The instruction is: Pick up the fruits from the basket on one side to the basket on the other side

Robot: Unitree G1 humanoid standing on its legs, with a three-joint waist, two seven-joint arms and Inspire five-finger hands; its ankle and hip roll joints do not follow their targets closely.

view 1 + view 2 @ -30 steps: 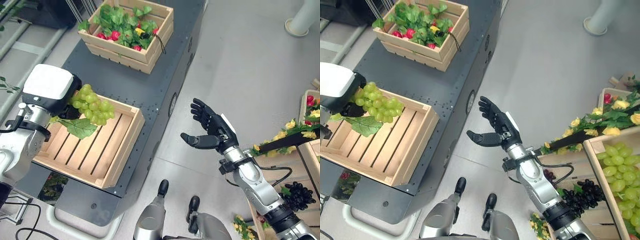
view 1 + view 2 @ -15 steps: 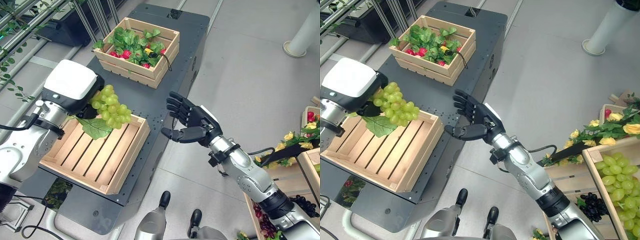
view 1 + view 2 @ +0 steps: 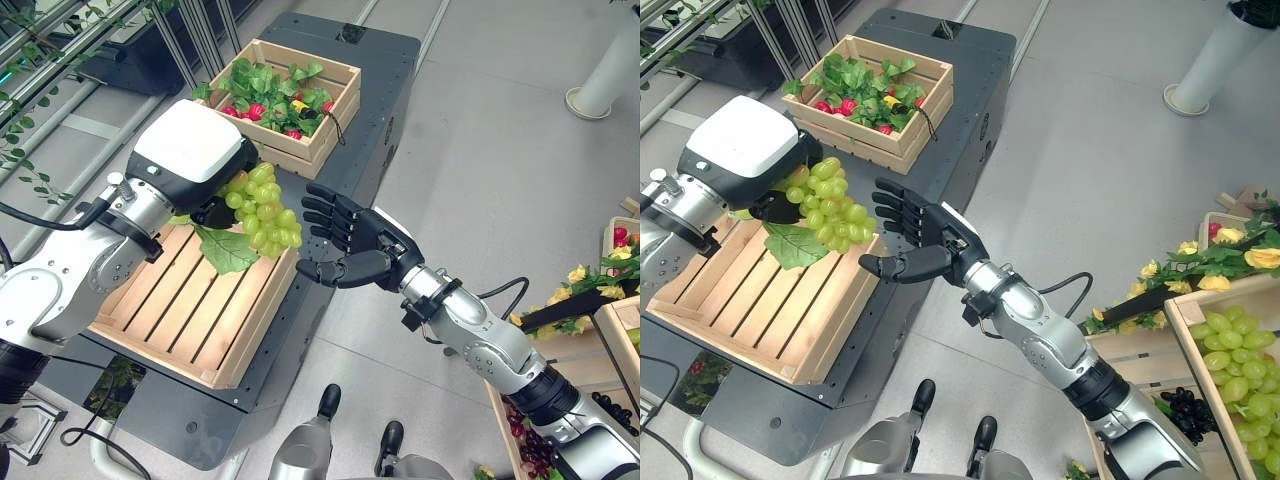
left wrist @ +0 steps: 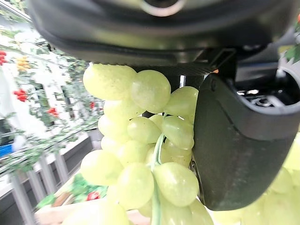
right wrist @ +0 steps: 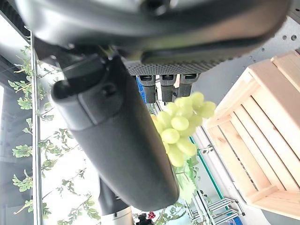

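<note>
**Green grape bunch held in the left hand above the slatted crate**

Green grape bunch with a broad green leaf (image 3: 262, 209) hangs left of centre in the left eye view, clamped in the left hand (image 3: 215, 208), whose dark fingers curl around the top of the cluster beneath the white-topped wrist housing. In the left wrist view the pale green grapes (image 4: 140, 154) press against the dark thumb (image 4: 239, 145), confirming the grasp. The bunch hangs over the far right corner of the empty light wooden slatted crate (image 3: 170, 310), which sits on the dark grey perforated metal table (image 3: 340, 130) in the lower left of the frame; the leaf droops toward the crate's slats without clearly touching them.

The right hand (image 3: 350, 245) reaches in from the lower right, at the centre of the frame, just beside the grapes on their right. Its fingers are spread straight and its thumb is extended beneath them, palm turned toward the bunch, holding nothing. The fingertips do not touch the grapes yet. The right wrist view shows the same cluster (image 5: 180, 126) past the straight fingers.

At the top centre of the frame, well apart from the hands, stands a second wooden crate filled with green leaves and small red fruits (image 3: 285, 95). At the right edge of the right eye view, another wooden box holding green grapes (image 3: 1230, 360) stands beside yellow flowers (image 3: 1230, 250).
</note>
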